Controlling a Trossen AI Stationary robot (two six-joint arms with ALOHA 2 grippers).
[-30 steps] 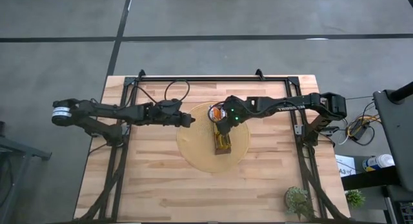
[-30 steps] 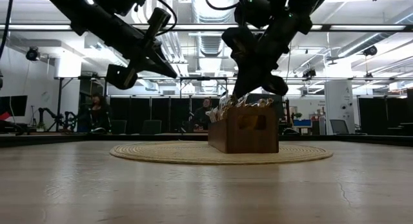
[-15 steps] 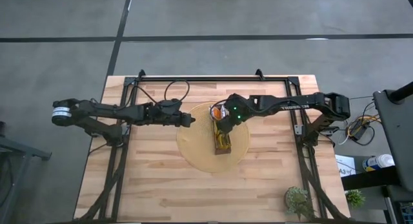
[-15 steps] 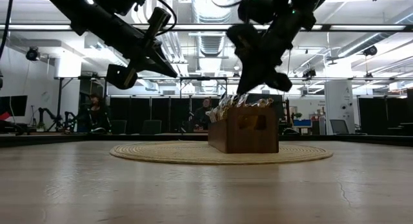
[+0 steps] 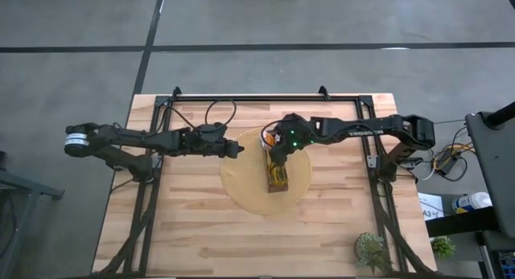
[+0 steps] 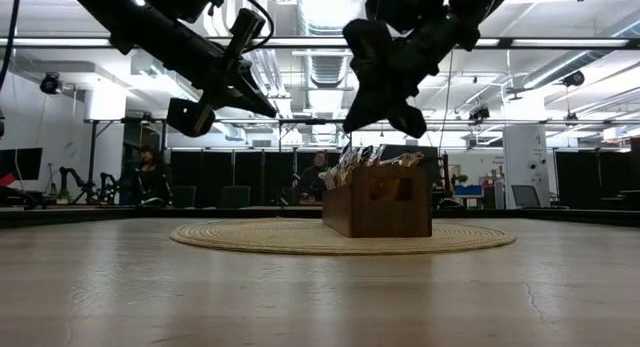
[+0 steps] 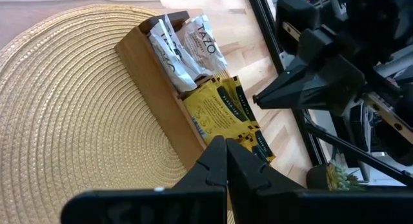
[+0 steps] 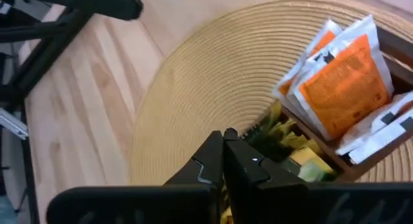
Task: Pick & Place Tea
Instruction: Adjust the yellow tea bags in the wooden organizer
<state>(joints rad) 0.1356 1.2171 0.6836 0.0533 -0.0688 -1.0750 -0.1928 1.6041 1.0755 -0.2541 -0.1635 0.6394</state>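
The tea sachets stand packed in the wooden tray at the centre of the round woven mat; none lies loose on the table, so the placing looks largely done. The right gripper hangs above the middle of the tray, fingers closed together on nothing. The left gripper waits at the mat's ten o'clock rim, likewise closed and empty.

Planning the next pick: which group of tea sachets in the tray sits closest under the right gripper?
The dark green-and-yellow sachets, right beside the shut right gripper. The orange sachets stand farther along the tray.
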